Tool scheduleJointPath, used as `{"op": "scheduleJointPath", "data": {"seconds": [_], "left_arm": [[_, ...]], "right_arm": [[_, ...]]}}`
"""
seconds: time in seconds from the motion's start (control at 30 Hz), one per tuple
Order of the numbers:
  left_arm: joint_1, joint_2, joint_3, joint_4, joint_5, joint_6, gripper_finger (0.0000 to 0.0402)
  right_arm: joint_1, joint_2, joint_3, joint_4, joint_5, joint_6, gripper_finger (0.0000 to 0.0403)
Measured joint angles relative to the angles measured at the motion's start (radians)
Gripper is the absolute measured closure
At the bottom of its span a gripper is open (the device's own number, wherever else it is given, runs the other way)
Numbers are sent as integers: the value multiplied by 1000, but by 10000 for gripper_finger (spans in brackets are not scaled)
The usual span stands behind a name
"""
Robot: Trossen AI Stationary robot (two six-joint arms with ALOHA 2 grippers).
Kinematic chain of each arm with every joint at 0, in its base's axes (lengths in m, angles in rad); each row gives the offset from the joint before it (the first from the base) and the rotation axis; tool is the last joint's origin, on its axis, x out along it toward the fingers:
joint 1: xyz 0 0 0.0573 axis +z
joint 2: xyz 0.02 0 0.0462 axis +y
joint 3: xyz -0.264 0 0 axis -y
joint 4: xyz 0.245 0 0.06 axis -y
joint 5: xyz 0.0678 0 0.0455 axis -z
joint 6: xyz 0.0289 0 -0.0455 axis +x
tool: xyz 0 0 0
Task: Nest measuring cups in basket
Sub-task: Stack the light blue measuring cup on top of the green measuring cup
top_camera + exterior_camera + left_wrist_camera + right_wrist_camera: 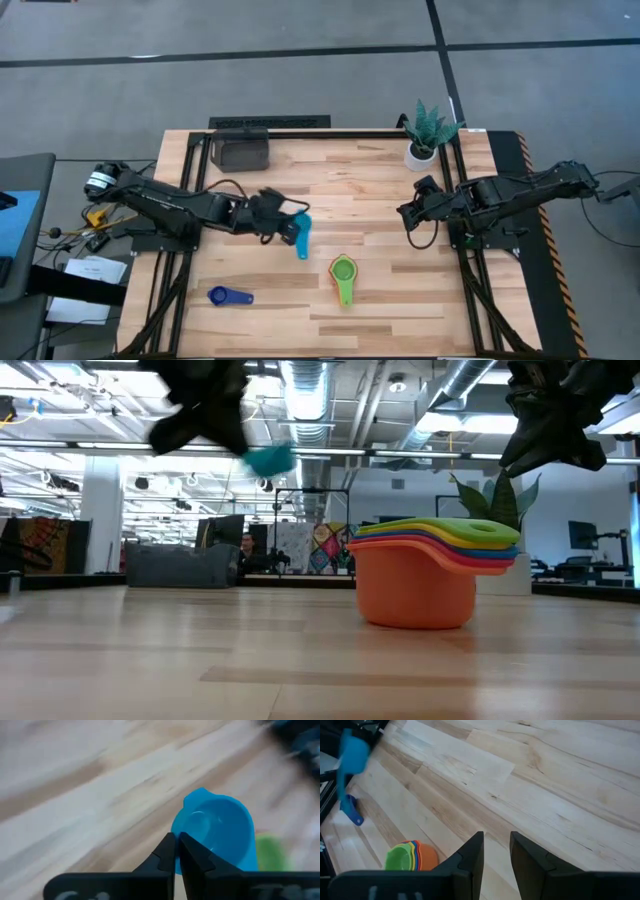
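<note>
High view: the left gripper (pixel 283 226) sits over the table's middle-left, clenched on the light blue cup (pixel 301 235), whose handle points toward the near edge. The nested stack (pixel 343 272), green on top, lies right of it, apart. The dark blue cup (pixel 229 296) lies alone near the front left. The basket (pixel 242 150) stands at the far left corner, well apart from every cup. The right gripper (pixel 408 214) waits over the right side, below the plant pot (pixel 421 155), fingers parted and grasping nothing. Low view: the stack (pixel 432 572) rests on the table (pixel 200 660), orange cup at the bottom with red, yellow and green rims above; the light blue cup (pixel 270 459) hangs well above the boards under a dark arm. Left wrist view: the two fingers (pixel 192 855) meet tightly on the edge of the light blue cup (pixel 217 831), with a blur of green (pixel 270 854) beyond. Right wrist view: the fingers (pixel 470 854) stand apart over bare wood; the stack (pixel 410 856), the dark blue cup (pixel 351 810) and the raised light blue cup (pixel 351 755) show farther off.
</note>
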Motion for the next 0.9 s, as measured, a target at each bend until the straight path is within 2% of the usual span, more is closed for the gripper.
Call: {"op": "scheduleJointPath", "data": {"seconds": [0.17,0.3,0.6,0.9], "left_arm": [[4,107,130,6,-28,42,401],[6,215,230,-2,8,36,401],[-28,394,430,-20,94,-98,401],[-88,491,489,-20,113,-251,401]], "right_arm": [[4,0,0,7,0,3,284],[19,0,0,11,-5,4,284],[64,0,0,8,-28,22,284],[68,0,0,4,-27,22,284]]}}
